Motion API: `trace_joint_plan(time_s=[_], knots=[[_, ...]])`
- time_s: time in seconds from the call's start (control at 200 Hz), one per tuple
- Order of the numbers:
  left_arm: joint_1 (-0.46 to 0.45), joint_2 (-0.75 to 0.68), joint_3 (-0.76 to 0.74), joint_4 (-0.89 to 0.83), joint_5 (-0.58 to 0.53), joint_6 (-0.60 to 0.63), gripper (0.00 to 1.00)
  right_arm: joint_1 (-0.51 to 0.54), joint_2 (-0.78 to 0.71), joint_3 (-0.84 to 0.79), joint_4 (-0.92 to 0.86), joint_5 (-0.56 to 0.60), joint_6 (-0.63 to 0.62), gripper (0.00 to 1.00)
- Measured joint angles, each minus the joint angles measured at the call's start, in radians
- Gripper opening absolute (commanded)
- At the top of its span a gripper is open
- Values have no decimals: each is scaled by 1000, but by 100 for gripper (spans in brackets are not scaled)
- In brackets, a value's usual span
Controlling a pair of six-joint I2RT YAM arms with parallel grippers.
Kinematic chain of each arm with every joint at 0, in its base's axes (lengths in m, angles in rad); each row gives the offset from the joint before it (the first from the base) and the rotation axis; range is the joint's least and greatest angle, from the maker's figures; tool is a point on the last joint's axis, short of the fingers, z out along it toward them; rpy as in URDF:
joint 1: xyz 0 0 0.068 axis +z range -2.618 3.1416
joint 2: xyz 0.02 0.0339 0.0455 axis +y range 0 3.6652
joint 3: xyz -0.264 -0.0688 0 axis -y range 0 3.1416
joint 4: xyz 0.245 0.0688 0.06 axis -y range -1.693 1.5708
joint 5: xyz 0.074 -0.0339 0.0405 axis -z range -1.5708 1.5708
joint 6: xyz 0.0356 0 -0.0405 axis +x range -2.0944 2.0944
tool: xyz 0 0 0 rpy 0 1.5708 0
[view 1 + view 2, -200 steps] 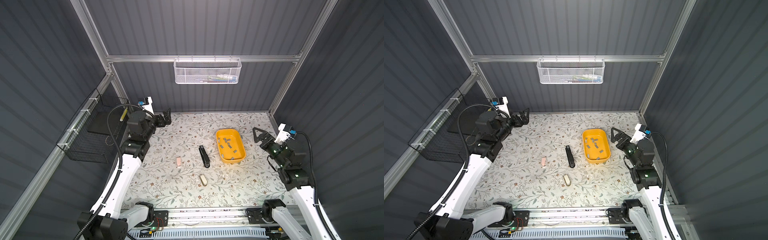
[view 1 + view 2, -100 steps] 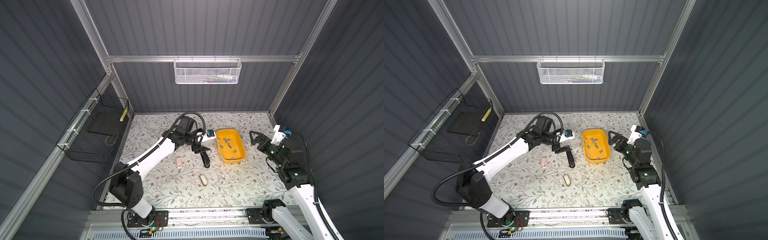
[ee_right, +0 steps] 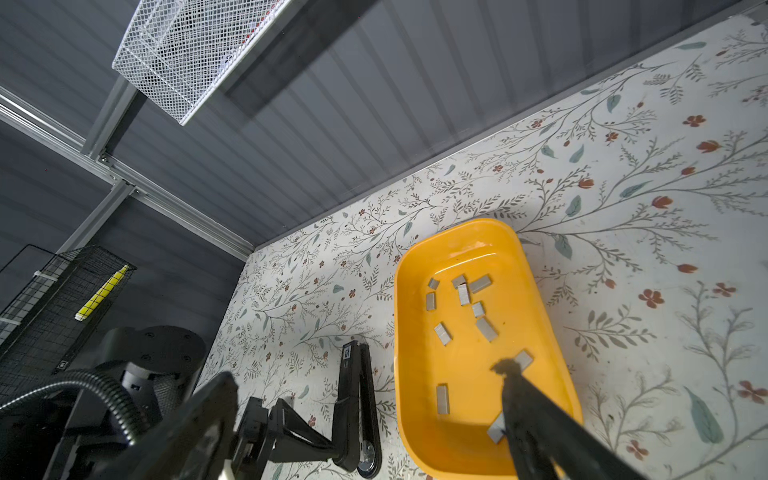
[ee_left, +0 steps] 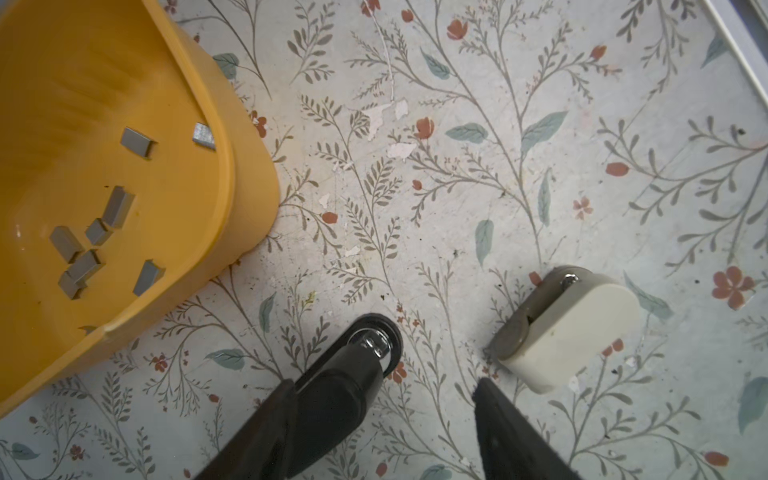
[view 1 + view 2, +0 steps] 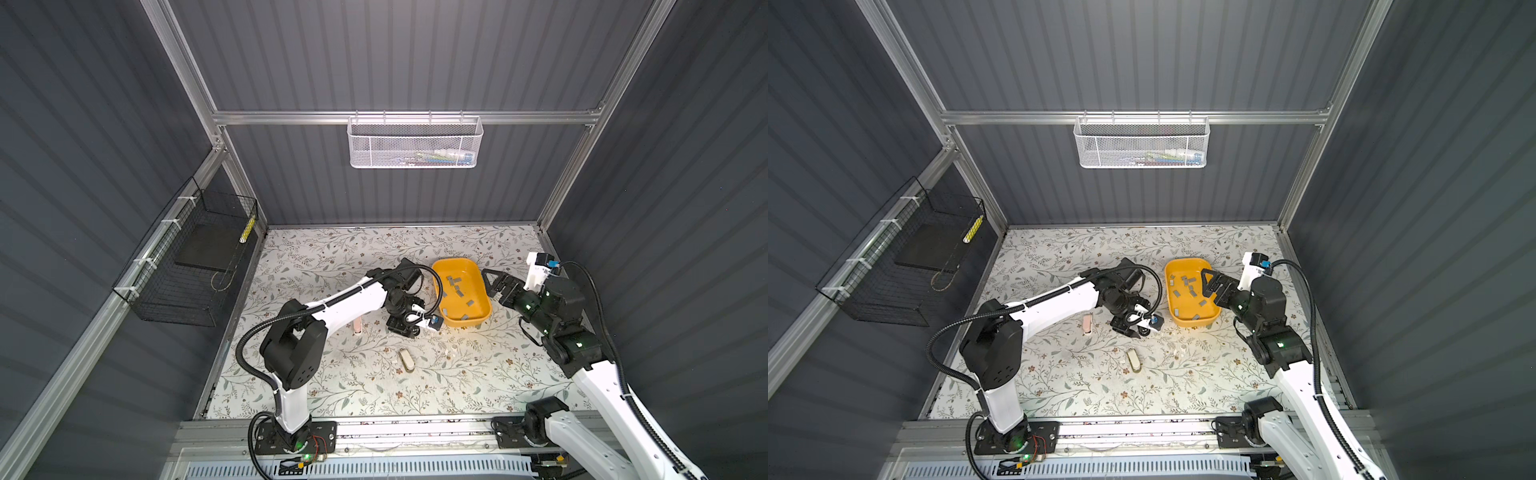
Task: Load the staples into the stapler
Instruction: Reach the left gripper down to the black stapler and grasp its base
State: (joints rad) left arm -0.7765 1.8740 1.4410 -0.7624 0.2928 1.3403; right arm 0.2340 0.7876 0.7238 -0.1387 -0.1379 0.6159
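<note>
The black stapler [image 3: 353,390] lies on the floral table just left of the yellow tray [image 5: 453,261]. My left gripper [image 4: 382,384] is still above the stapler [image 4: 370,345]. One finger [image 4: 270,432] is over the stapler and the other [image 4: 507,432] stands well apart, so the jaws are open. In both top views this gripper [image 5: 1129,326] hides most of the stapler. Several grey staples [image 3: 461,307] lie loose in the tray [image 5: 1185,261]. My right gripper [image 5: 492,282] hovers wide open over the tray's right rim, with nothing between its fingers.
A small pink stapler [image 5: 357,326] lies left of the black one and a beige stapler [image 4: 569,328] lies nearer the front, close to my left gripper. A white mesh basket [image 5: 415,141] hangs on the back wall and a black wire basket [image 5: 195,266] on the left wall.
My left arm swung from the back left corner down over the black stapler, and its jaws narrowed. My right gripper moved left over the tray's edge.
</note>
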Motion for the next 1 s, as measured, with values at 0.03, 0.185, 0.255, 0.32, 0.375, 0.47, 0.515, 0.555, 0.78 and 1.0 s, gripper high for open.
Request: trace_joint_plan(time_s=[0.03,0.185,0.255,0.32,0.375,0.47,0.515,0.555,0.78,1.0], knots=[[-1,8,2,0,-15,5,69,0,0,1,-2,0,0,99],[-8,38,11,13,-93,21,69,1,-10,8,-10,0,-5,99],[-8,46,15,32,-126,27,70,1,-21,8,-11,0,-7,99],[-8,56,15,49,-148,37,70,1,-26,8,-11,0,-8,99],[-8,65,15,60,-159,41,71,1,-27,10,-11,0,-12,99],[-10,84,17,71,-169,48,69,1,-27,12,-12,4,-15,99],[-10,93,20,72,-171,50,67,1,-26,12,-12,5,-16,99],[-10,101,27,69,-171,55,64,1,-26,12,-11,5,-16,99],[-10,126,77,45,-164,71,35,1,-26,13,-12,6,-18,99],[-15,126,80,29,-162,71,40,1,-26,13,-12,7,-18,99]])
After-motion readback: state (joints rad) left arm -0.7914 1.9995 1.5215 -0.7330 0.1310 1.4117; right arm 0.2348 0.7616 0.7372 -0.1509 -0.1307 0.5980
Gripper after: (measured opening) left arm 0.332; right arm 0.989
